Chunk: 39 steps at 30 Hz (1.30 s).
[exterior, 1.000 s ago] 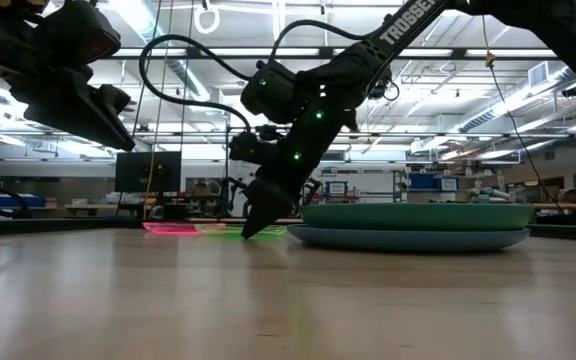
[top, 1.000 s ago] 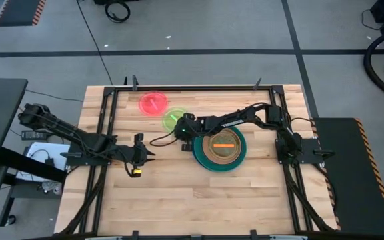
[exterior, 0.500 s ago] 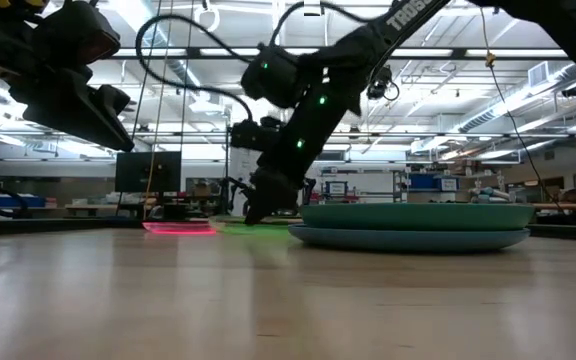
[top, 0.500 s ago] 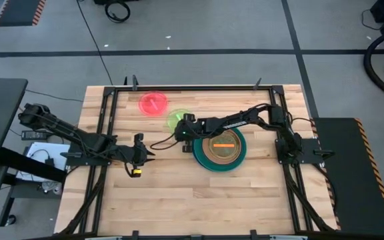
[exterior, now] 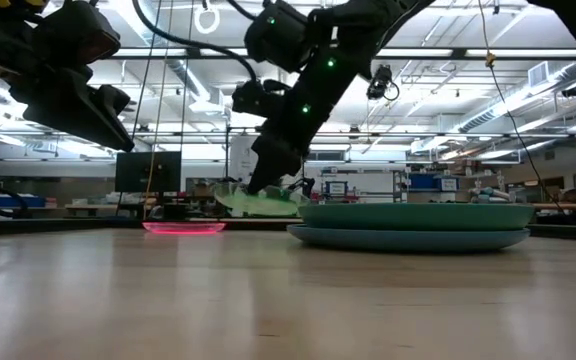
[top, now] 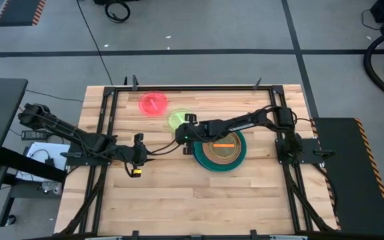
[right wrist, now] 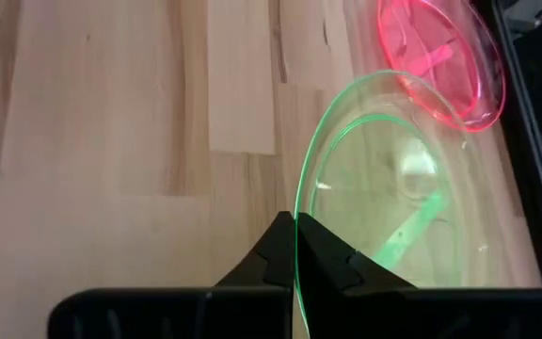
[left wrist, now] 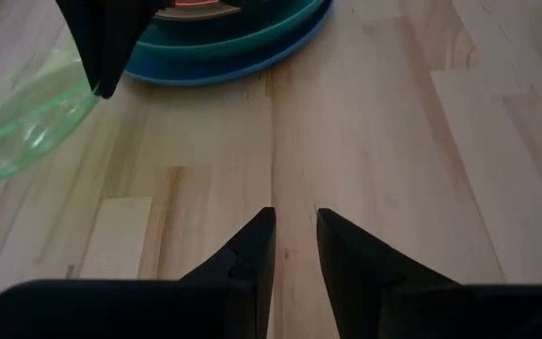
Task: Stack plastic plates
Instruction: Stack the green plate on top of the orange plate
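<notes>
The translucent green plate point(right wrist: 384, 207) is lifted and tilted in my right gripper point(right wrist: 295, 247), left of the stack in the high view point(top: 177, 120) and clear of the wood in the low view point(exterior: 258, 203). The pink-red plate point(top: 153, 103) lies flat on the table beyond it. The stack point(top: 220, 148) has a blue plate at the bottom, a teal one on it, and brownish and orange ones on top. My left gripper point(left wrist: 294, 235) hovers over bare wood to the stack's left, its fingers slightly apart. My right gripper pinches the green plate's rim point(right wrist: 296, 226) between its two fingers, on the side nearest the stack, coming slanting down from the table's right. The plate is lifted clear and tilted, its far part drooping away from the fingers.
The table point(top: 179, 200) is a wooden top inside a black metal frame point(top: 105, 133). Bare wood spreads across its near half and in front of my left gripper. Dark cables trail from both arms above the table's middle.
My right gripper has risen, staying just left of the stack. The green plate lay flat on the wood a second ago; it now hangs lifted clear and tilted in the fingers. The pink-red plate and the stack have stayed put.
</notes>
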### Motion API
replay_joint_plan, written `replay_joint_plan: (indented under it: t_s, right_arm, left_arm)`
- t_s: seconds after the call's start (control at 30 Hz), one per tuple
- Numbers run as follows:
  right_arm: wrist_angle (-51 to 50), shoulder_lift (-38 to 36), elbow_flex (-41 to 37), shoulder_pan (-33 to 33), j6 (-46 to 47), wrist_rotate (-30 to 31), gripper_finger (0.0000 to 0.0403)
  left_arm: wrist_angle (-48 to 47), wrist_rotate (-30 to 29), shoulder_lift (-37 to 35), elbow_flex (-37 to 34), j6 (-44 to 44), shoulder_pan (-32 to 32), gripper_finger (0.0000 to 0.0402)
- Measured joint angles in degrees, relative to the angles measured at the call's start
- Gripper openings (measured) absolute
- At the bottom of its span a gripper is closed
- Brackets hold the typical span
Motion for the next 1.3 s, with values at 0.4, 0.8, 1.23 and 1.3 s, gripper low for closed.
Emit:
replay_joint_plan:
  t_s: [0.4,0.8,1.23,1.3]
  right_arm:
    - [-8.5,-3.4,0.0,3.0,5.2,4.8,0.0012]
    - [-22.2,-4.1,0.1,8.2,18.3,8.1,0.0015]
    - [-34.7,-4.1,0.1,15.4,39.4,10.0,0.0016]
    - [-36.8,-4.1,0.1,16.6,43.1,10.4,0.0016]
  left_arm:
    - [0.0,0.0,0.0,0.0,0.0,0.0,0.0089]
    - [-0.3,-5.6,0.0,0.0,0.6,0.0,0.0089]
    - [-0.5,-11.7,0.0,0.0,3.0,8.0,0.009]
    - [-0.5,-11.7,0.0,0.0,3.1,9.5,0.0095]
